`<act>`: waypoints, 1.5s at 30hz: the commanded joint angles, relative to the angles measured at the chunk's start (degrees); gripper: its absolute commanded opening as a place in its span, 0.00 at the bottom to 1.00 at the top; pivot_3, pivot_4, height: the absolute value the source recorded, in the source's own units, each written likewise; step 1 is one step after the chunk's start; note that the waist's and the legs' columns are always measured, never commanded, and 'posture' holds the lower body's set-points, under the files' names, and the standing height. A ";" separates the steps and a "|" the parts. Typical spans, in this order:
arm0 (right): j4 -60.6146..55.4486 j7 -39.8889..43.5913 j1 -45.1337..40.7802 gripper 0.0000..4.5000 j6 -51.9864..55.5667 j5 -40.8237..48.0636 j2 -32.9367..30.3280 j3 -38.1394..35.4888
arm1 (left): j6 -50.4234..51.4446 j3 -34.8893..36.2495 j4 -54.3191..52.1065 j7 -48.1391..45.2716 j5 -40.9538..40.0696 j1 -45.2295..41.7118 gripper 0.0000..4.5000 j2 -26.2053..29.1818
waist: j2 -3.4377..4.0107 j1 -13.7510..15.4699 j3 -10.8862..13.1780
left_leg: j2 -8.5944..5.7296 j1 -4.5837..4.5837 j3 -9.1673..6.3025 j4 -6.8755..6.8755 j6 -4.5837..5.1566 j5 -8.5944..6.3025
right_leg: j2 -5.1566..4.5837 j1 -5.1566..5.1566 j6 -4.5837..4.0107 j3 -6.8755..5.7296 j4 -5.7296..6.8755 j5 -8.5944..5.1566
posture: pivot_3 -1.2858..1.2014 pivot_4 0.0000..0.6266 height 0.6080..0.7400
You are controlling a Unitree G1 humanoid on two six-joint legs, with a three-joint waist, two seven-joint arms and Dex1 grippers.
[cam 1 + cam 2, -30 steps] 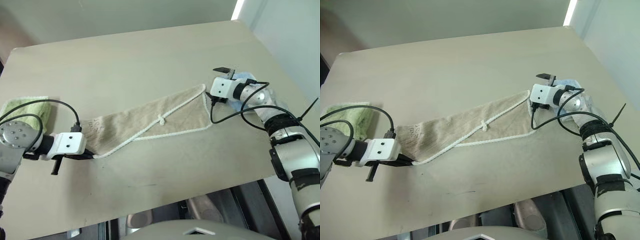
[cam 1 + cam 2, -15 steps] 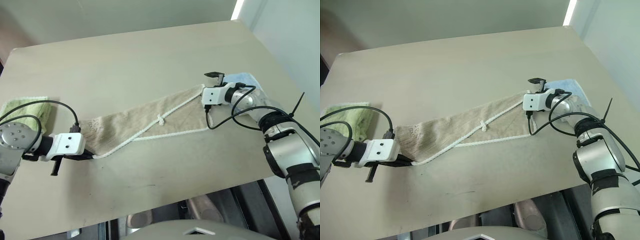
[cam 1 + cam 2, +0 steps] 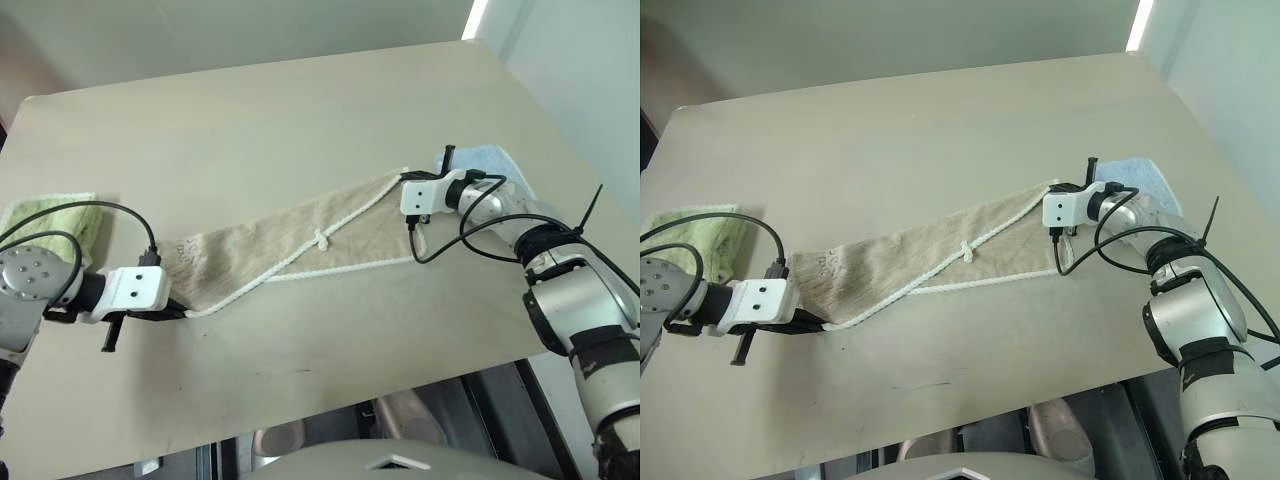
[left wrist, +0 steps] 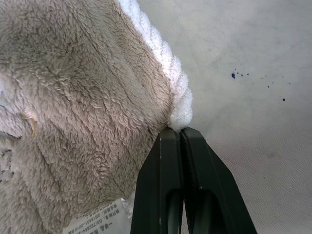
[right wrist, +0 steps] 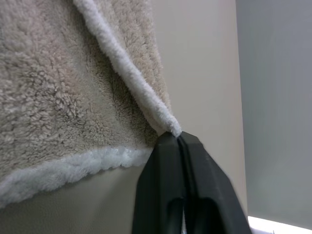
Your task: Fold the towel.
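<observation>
The beige towel (image 3: pixel 300 235) with white corded edging lies stretched slantwise across the table, a small white loop (image 3: pixel 322 240) at its middle and a dark printed mark (image 3: pixel 186 250) near its left end. My left gripper (image 3: pixel 182 312) is shut on the towel's near left corner; the left wrist view shows its fingers (image 4: pixel 163 165) pinching the white edging (image 4: pixel 181 105). My right gripper (image 3: pixel 1057 186) is shut on the far right corner. In the right wrist view its fingertips (image 5: pixel 165 146) clamp where the corded edges meet (image 5: pixel 168 126).
A lime-green folded towel (image 3: pixel 55 215) lies at the table's left edge behind my left arm. A light blue folded towel (image 3: pixel 492 160) lies just behind my right gripper. The table's front edge (image 3: pixel 330 400) runs well below the towel.
My right gripper has moved a little left, rolled, and shut on the towel's far right corner; a second ago it stood open. The left gripper has kept still.
</observation>
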 commanded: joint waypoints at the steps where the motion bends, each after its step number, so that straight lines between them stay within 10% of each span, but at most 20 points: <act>1: -1.32 -0.74 0.18 0.01 -0.95 0.85 -1.74 -0.82 | 1.26 2.19 0.29 2.33 -0.56 0.44 0.00 -0.83 | 0.00 0.08 0.00 | 0.00 0.00 0.00 0.00 0.00 0.00 | 0.00 0.01 0.00 0.00 0.00 0.00 | 0.52 0.24 1.00; 10: -5.47 3.31 1.30 0.01 -0.34 8.51 -7.69 -7.29 | 19.51 14.98 5.14 22.02 -11.16 -18.02 0.00 -11.87 | -0.06 0.66 0.03 | 0.11 -0.09 0.01 0.09 0.03 0.02 | 0.01 0.03 0.05 -0.08 -0.03 0.10 | 0.52 0.24 1.00; 21: -8.02 6.88 -6.10 0.01 4.75 12.86 -11.29 -12.76 | 16.00 17.78 29.17 44.82 -6.06 -46.57 0.00 -19.06 | -0.20 -0.07 0.13 | -0.01 -0.05 0.15 0.04 0.14 0.07 | 0.02 -0.01 0.44 0.15 -0.17 0.21 | 0.52 0.24 1.00; 29: -11.34 15.86 -9.42 0.01 6.59 21.56 -12.41 -18.54 | 10.29 18.81 36.65 44.77 -6.52 -54.74 0.00 -16.81 | -0.20 -0.12 0.13 | -0.05 -0.16 0.16 -0.05 0.40 0.23 | 0.01 0.09 0.50 0.18 -0.75 0.21 | 0.52 0.24 1.00; 37: -54.12 48.83 15.25 0.01 31.46 51.79 -19.33 -25.19 | 25.28 28.04 21.37 21.00 -20.05 -32.60 0.00 -7.36 | -0.25 -0.49 0.10 | -0.58 -0.81 0.42 0.16 -1.24 1.09 | 0.17 -0.18 0.71 0.25 -1.12 -0.11 | 0.52 0.24 1.00; 45: -84.40 55.63 35.73 0.01 55.39 66.70 -25.92 -26.22 | 35.45 35.27 6.23 14.89 -24.76 -8.12 0.00 -5.67 | -0.40 -0.25 0.10 | -0.55 -0.55 0.42 0.54 -2.92 0.69 | 0.24 0.33 1.01 0.21 -0.77 -0.74 | 0.52 0.24 1.00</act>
